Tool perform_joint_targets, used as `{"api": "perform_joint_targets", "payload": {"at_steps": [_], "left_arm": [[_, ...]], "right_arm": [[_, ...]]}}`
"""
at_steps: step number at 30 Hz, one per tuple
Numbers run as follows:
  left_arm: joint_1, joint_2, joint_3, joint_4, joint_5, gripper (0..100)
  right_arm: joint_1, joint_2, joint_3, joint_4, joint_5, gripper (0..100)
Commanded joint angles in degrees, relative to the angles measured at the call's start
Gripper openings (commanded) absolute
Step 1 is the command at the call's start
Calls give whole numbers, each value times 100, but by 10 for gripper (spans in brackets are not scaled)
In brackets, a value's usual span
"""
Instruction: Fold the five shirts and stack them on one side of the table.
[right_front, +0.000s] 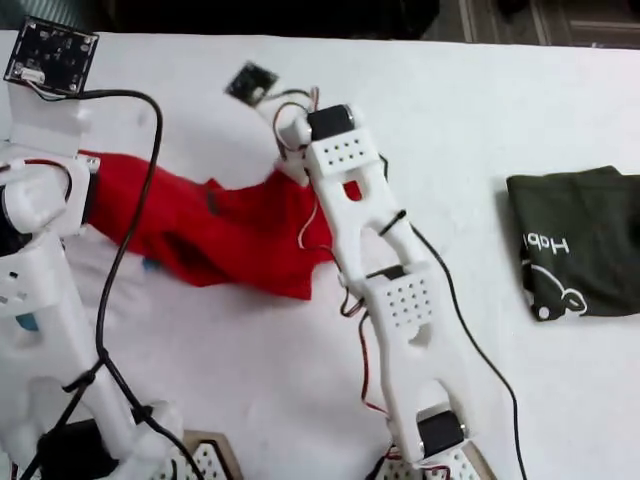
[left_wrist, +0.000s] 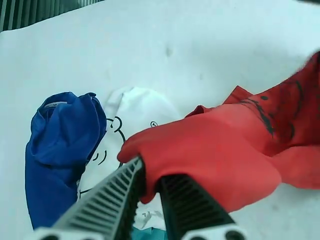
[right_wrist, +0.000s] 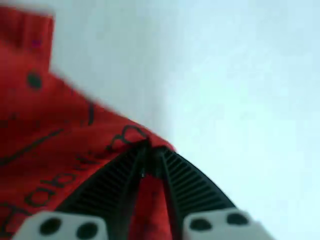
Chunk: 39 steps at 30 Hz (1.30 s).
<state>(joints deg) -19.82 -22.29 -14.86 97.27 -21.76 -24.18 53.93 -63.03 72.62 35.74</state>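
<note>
Here the crumpled red cotton shirt (right_front: 230, 235) lies stretched across the white desk (right_front: 480, 100) between the two arms. The left jaws clamp one bunched end; the right jaws pinch its printed edge. A rumpled blue shirt (left_wrist: 60, 150) and a white printed shirt (left_wrist: 135, 110) touch each other near the left end. A folded dark green shirt (right_front: 580, 245) lies well apart.
</note>
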Motion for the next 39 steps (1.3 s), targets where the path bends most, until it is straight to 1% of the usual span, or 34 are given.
{"api": "perform_joint_targets", "payload": {"at_steps": [1,4,5,7,10,12,13,18,22,25,27,28,33,34,36,39], "left_arm": [[-48,-154,-26,-114,53,24],[-48,-154,-18,-88,53,24],[-48,-154,-18,-79,53,24],[-48,-154,-18,-70,44,24],[-48,-127,-18,-70,44,24],[-40,-110,-18,-70,53,24],[-31,-110,-9,-79,53,24],[-22,-110,-9,-79,53,24],[-22,-110,-9,-70,53,24],[-22,-110,-9,-79,53,24],[-22,-110,-9,-79,53,24],[-22,-101,-9,-79,44,24],[-40,-110,299,-193,26,24],[-40,-110,404,-229,18,24],[-48,-154,589,-316,18,24],[-48,-145,642,-360,18,24]], "right_arm": [[22,66,-536,-822,70,21],[22,198,-598,-532,35,29],[13,215,-598,-268,35,53],[-13,215,-642,347,9,144],[-31,154,-765,1174,-527,300],[-40,110,-914,1596,-747,363],[-40,92,-993,1763,-765,374],[-31,84,-1758,2580,-782,373],[-22,-57,-2330,2607,-1046,373],[-127,-382,-2127,2615,-1073,372],[-180,-708,-1705,2624,-1073,363],[-198,-901,-1398,2624,-1064,341],[-198,-2079,554,2615,-1046,171],[-198,-2308,958,2607,-976,163],[-207,-2756,1793,2607,-571,170],[-286,-3459,3051,2607,-114,222]]}}
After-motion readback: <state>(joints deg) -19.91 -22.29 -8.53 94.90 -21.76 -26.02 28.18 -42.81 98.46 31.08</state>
